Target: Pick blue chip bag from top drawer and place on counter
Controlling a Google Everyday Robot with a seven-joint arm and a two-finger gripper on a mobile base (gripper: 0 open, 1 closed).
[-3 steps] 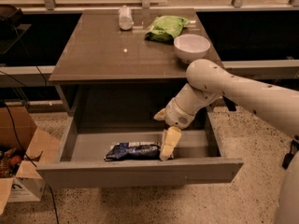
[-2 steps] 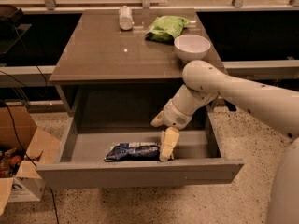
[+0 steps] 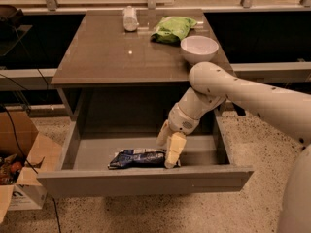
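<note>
Found glossy, crinkled blue chip bag (image 3: 138, 158) flat on smooth grey floor of top drawer (image 3: 92, 153), long axis left-right; claw (image 3: 167, 152) at its right end, fingers spread.

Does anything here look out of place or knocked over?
Nothing is spilled or broken. The blue bag lies flat in the open drawer, with the end effector at its right end. On the counter, the green bag is crumpled, and the white container at the back seems to lie on its side.
</note>
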